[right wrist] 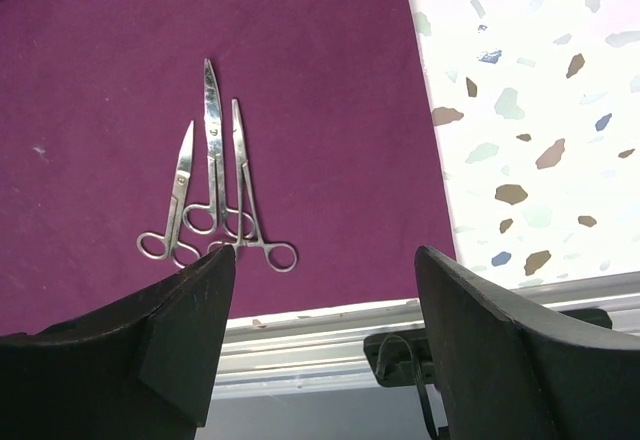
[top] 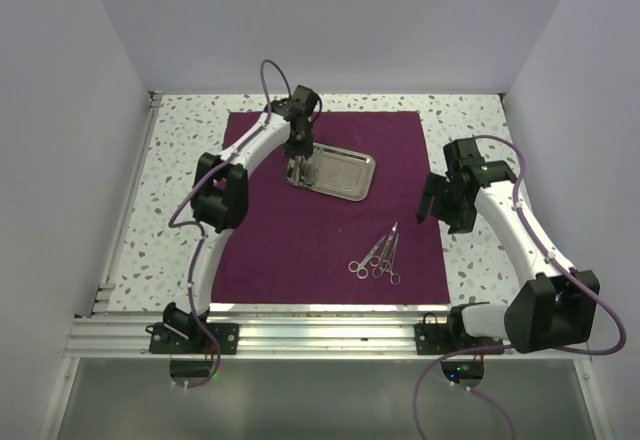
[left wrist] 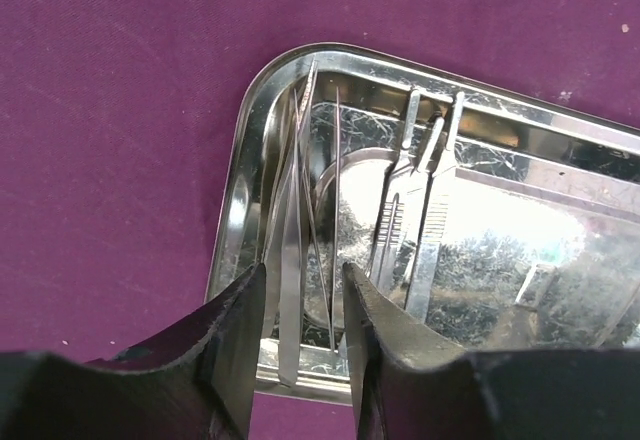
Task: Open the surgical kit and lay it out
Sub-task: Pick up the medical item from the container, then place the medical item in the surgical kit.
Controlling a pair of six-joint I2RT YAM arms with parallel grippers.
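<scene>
Flat across the speckled table point(top: 470, 130) lies the dark purple cloth wrap point(top: 300, 250) of the surgical kit, fully spread, its near edge running along the aluminium rail point(top: 320, 335) where the arms are bolted. Toward the far middle of the cloth sits the shiny steel tray point(top: 362, 172), slightly askew. Inside it, at its left end, a pair of tweezers point(left wrist: 292, 260) leans against the rim, with two or three slim flat-handled instruments point(left wrist: 425, 210) just beside it. The left gripper point(left wrist: 305, 280) points down over that end of the tray, its jaws partly apart with one finger on each side of the tweezers; whether they are actually pinching the tweezers cannot be told. From above, that wrist covers the tray's left end. Three ring-handled instruments point(top: 378, 257) lie side by side on the cloth's near right part, well apart from the tray, tips pointing away from the rail. The right gripper point(top: 428, 205) hangs over the cloth's right edge, beside those instruments, jaws wide and holding nothing.
</scene>
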